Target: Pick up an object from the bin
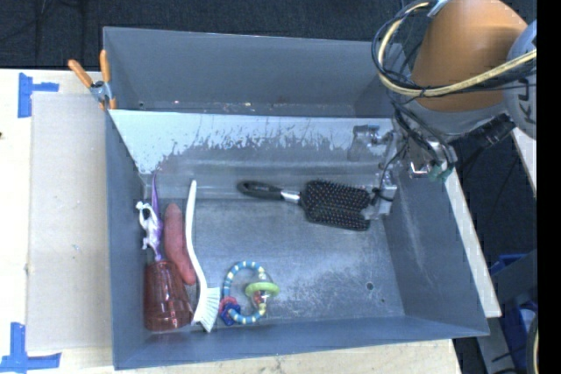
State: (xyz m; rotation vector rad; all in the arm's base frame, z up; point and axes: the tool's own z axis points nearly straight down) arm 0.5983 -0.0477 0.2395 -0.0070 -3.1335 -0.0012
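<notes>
A black hairbrush lies in the middle of the bin, its bristled head to the right and its thin handle pointing left. My gripper is low on the right side of the bin, right at the right end of the brush's head. Whether it touches the brush I cannot tell. A ring-shaped toy with blue, white and green parts lies near the front wall, well left of the gripper.
Along the left wall lie a pink sausage-shaped thing, a long white brush, a red translucent thing and a small purple-and-white piece. The arm, with its orange cover and cables, hangs over the bin's right rim.
</notes>
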